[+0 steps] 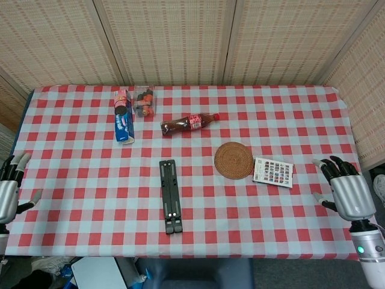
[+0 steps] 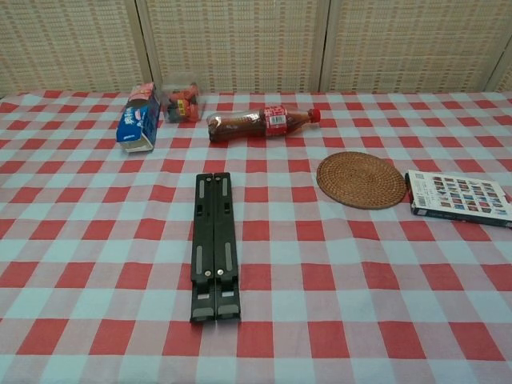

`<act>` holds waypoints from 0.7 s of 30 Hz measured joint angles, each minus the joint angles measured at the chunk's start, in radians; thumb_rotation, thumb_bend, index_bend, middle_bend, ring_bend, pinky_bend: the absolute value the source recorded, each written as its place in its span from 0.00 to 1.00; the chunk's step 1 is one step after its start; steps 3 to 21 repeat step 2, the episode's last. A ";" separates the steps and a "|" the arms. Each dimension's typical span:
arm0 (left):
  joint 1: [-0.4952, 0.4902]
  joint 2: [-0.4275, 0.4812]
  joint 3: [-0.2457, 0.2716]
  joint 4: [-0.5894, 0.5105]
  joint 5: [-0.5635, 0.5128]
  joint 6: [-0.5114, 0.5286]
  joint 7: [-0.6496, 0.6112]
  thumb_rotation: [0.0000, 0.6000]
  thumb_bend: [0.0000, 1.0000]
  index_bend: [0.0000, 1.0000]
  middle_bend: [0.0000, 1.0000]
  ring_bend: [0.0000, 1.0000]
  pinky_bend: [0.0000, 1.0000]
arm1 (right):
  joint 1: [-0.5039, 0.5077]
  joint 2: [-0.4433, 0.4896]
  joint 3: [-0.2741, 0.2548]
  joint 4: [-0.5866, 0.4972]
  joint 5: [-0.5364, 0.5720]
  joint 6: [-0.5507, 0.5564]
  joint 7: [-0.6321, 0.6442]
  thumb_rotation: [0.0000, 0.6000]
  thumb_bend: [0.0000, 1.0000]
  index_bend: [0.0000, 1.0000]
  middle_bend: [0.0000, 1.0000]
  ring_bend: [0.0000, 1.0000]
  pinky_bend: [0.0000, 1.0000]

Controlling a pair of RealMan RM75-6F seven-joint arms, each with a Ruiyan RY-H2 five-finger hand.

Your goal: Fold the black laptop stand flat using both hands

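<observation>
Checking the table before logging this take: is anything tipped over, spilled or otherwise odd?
Only the cola bottle lies on its side, capped, with no spill visible. The laptop stand lies folded flat, and both hands, left and right, hold nothing at the table's edges.
</observation>
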 measured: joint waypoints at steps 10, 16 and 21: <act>0.024 0.010 0.008 -0.023 0.009 0.021 0.011 1.00 0.28 0.03 0.00 0.00 0.20 | -0.028 0.006 -0.003 0.001 -0.005 0.020 0.007 1.00 0.16 0.22 0.25 0.16 0.24; 0.024 0.010 0.008 -0.023 0.009 0.021 0.011 1.00 0.28 0.03 0.00 0.00 0.20 | -0.028 0.006 -0.003 0.001 -0.005 0.020 0.007 1.00 0.16 0.22 0.25 0.16 0.24; 0.024 0.010 0.008 -0.023 0.009 0.021 0.011 1.00 0.28 0.03 0.00 0.00 0.20 | -0.028 0.006 -0.003 0.001 -0.005 0.020 0.007 1.00 0.16 0.22 0.25 0.16 0.24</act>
